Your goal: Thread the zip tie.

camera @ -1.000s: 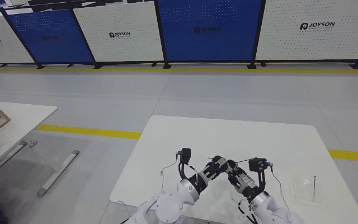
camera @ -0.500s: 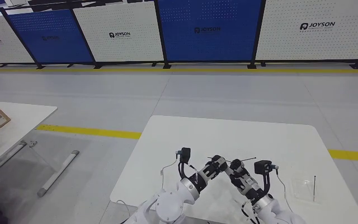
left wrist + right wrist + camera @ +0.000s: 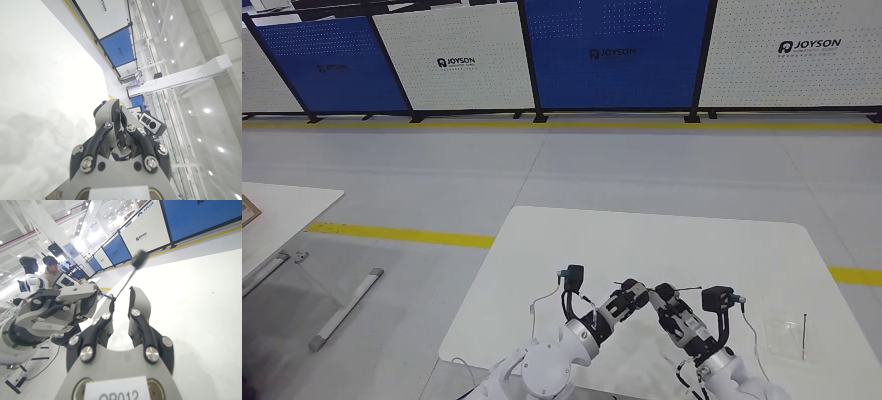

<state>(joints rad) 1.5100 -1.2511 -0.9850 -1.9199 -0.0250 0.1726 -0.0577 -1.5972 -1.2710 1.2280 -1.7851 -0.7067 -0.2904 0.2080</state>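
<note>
Two zip ties [image 3: 125, 283] [image 3: 804, 330], one clear bag [image 3: 782, 338]

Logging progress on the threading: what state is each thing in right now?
zip tie: held off the table, not looped.
left end effector: shut on zip tie.
right end effector: open.
spare zip tie: lying flat on table.

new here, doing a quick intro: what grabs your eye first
Over the middle of the table, the left hand is shut on a thin black zip tie. Its head sticks out past the open right hand. A clear bag lies farther right.
</note>
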